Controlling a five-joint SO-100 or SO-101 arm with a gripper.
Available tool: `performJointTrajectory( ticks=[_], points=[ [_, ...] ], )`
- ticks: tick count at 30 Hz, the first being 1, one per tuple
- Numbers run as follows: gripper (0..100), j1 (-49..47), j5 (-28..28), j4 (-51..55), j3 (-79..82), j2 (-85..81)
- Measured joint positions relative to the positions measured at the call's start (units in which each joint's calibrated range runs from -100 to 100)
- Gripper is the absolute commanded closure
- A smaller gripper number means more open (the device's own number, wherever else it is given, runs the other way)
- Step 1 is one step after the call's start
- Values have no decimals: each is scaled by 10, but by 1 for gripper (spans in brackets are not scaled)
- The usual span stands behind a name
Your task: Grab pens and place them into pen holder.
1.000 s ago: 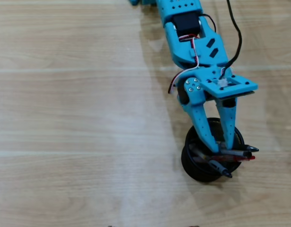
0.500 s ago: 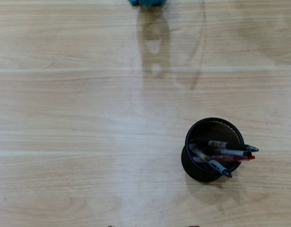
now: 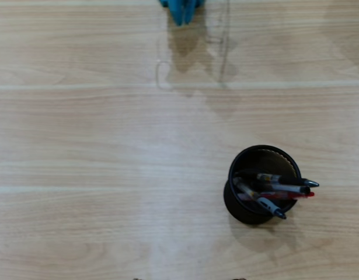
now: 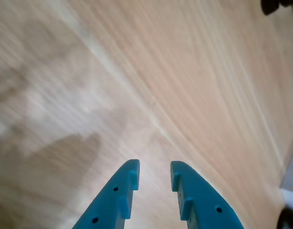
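A black mesh pen holder (image 3: 243, 205) stands on the wooden table at the lower right of the overhead view. Several pens (image 3: 281, 189) lean in it, their tips sticking out past its right rim. My blue gripper (image 3: 181, 11) shows only as its tip at the top edge of the overhead view, far from the holder. In the wrist view the gripper (image 4: 155, 169) has its two blue fingers slightly apart with nothing between them, above bare table. A dark object by the table's edge shows at the top right of the wrist view.
The light wooden table (image 3: 109, 175) fills both views. No loose pens show on it. A pale edge and a dark object (image 4: 289, 217) sit at the lower right of the wrist view.
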Motion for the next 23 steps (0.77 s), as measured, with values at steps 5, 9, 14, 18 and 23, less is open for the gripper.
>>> performJointTrajectory(
  ticks=[5, 9, 14, 18, 23],
  points=[
    [92, 52, 44, -46, 97, -4],
    [92, 53, 65, -107, 176, -3],
    [92, 44, 66, -115, 189, -3],
    [92, 42, 66, -115, 189, -3],
    [92, 42, 66, -115, 189, -3]
  ],
)
